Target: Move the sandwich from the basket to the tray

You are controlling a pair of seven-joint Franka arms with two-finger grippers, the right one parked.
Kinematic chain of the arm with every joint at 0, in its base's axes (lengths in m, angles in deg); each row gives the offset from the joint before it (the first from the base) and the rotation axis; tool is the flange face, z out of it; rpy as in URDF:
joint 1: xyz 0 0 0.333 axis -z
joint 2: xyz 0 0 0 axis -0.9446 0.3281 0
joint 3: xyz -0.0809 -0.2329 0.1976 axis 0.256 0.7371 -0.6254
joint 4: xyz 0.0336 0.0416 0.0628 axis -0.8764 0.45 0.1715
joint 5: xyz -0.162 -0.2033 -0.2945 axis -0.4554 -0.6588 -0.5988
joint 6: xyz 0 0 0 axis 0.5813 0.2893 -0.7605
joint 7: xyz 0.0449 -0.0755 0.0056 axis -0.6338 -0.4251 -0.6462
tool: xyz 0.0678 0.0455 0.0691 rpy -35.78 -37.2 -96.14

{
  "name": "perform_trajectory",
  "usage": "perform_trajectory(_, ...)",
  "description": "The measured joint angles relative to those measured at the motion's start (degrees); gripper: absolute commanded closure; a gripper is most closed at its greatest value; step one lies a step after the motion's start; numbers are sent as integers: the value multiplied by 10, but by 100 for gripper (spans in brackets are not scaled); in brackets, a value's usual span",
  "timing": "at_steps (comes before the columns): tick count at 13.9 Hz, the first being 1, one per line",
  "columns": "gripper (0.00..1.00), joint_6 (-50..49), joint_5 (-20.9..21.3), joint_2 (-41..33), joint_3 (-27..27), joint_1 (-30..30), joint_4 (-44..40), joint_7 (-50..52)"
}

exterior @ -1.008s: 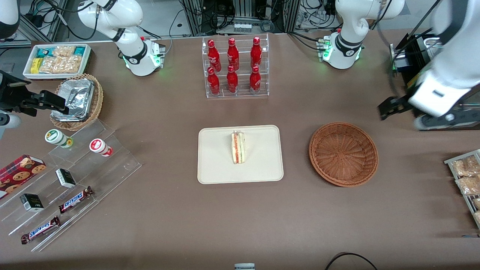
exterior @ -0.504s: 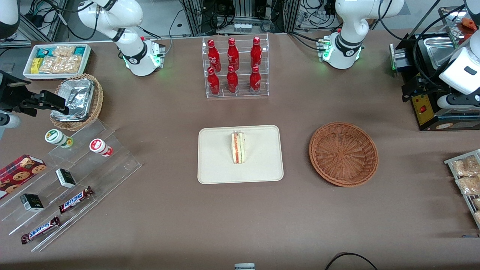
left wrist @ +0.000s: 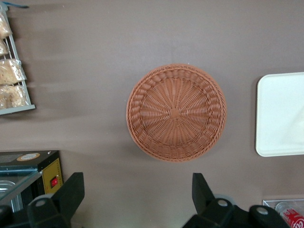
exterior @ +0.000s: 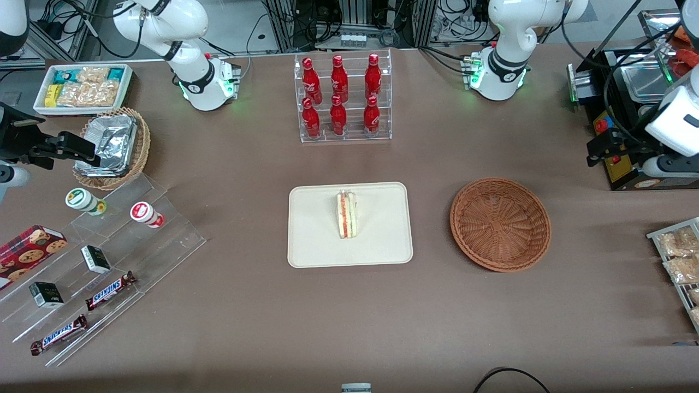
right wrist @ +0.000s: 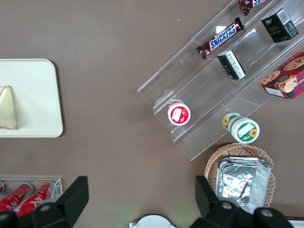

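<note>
The sandwich [exterior: 347, 214], a cream wedge with a red and green stripe, lies on the cream-white tray [exterior: 317, 234] at the table's middle; the right wrist view also shows the sandwich [right wrist: 8, 108] on the tray [right wrist: 33, 95]. The brown wicker basket [exterior: 499, 224] beside the tray holds nothing. My left gripper [exterior: 598, 148] hangs high above the table at the working arm's end, farther from the front camera than the basket. In the left wrist view the gripper [left wrist: 135, 190] is open and empty, looking down on the basket [left wrist: 175, 113] and one end of the tray [left wrist: 280, 114].
A clear rack of red bottles [exterior: 343, 98] stands farther back than the tray. A black appliance [exterior: 622, 109] and a rack of snack packets [exterior: 680, 262] sit at the working arm's end. A stepped acrylic stand [exterior: 98, 262], foil-tray basket [exterior: 112, 147] and white snack bin [exterior: 82, 87] lie toward the parked arm's end.
My left gripper has moved only a little and still hangs high above the working arm's end of the table. Sandwich, tray and basket have not moved.
</note>
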Motion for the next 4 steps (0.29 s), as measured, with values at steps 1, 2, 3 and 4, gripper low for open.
perform_trajectory(1, 0, 0, 0, 3, 0, -1, -4, 0)
perform_trajectory(2, 0, 0, 0, 5, 0, -2, -7, 0)
perform_trajectory(3, 0, 0, 0, 6, 0, -3, -8, 0)
perform_trajectory(4, 0, 0, 0, 6, 0, -3, -8, 0)
